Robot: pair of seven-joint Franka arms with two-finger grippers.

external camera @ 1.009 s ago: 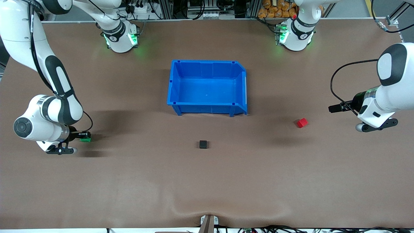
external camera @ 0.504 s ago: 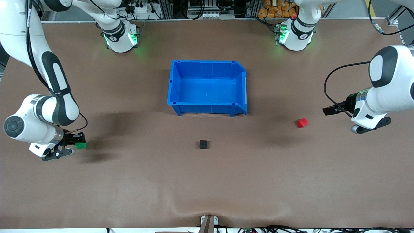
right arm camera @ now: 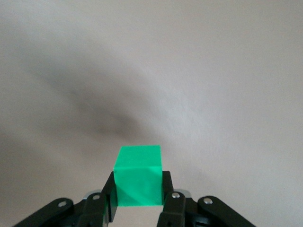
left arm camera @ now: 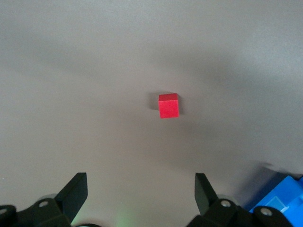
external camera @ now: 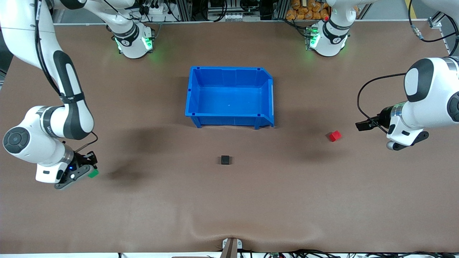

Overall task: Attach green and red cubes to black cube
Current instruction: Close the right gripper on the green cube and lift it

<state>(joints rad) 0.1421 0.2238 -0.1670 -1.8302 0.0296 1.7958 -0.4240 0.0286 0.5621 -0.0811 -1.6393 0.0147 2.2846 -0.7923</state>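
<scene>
The right claw (external camera: 90, 169) is gripping the small bright green cube (external camera: 93, 173) between its fingers (right arm camera: 174, 202), hanging above the brown tabletop (external camera: 229, 200) at the right arm's end. The left claw (external camera: 363, 125) is hovering with its fingers spread wide, over the tabletop just beside the small bright red cube (external camera: 335, 135). The small matte black cube (external camera: 225, 159) is lying between them, nearer the front camera than the large blue plastic bin (external camera: 230, 96).

Bare table (external camera: 229, 200) lay between the green cube (external camera: 93, 173), clamped in the right gripper (external camera: 89, 168), and the black cube (external camera: 225, 159). Nothing stood between the spread left gripper (external camera: 360, 125) and red cube (external camera: 335, 135). The bin (external camera: 229, 116) sat clear of both paths.
</scene>
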